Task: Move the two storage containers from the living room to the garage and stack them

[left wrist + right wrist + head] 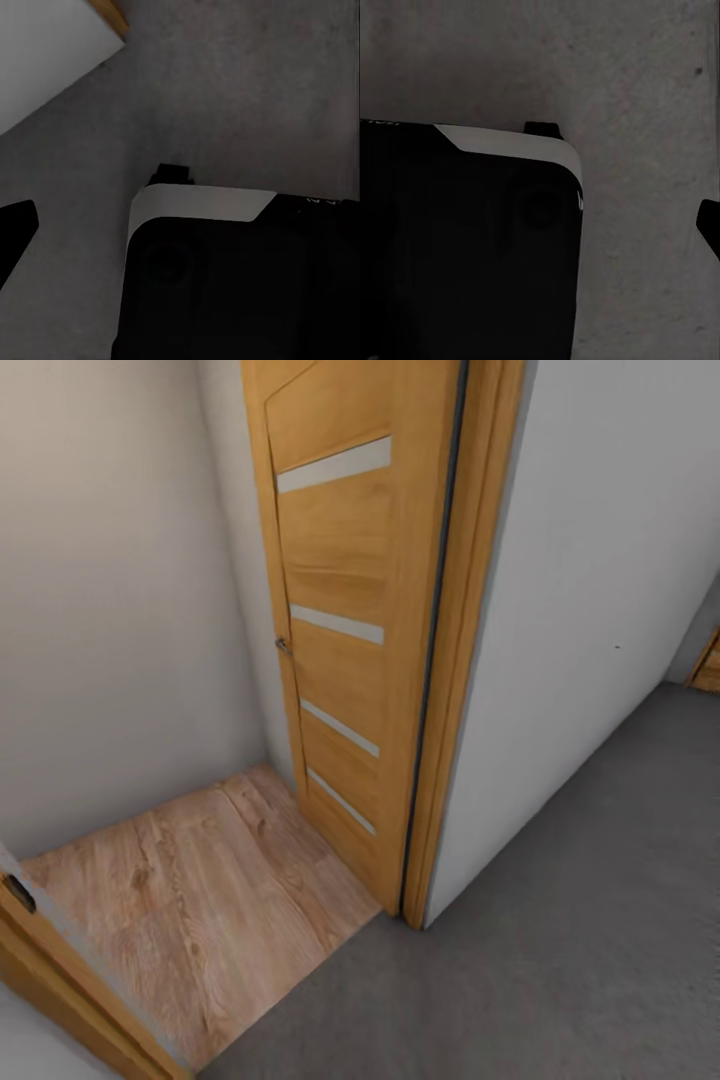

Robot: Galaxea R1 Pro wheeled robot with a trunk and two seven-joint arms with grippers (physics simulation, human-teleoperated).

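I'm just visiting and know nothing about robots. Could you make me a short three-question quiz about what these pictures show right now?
1. True or false: the orange wooden door stands open.
2. Which floor lies beyond the doorway? A) wood-plank floor B) carpet C) tiles
3. In the left wrist view, what surface lies under the robot's dark base?

Key
1. True.
2. A.
3. The grey concrete floor, also seen in the head view.
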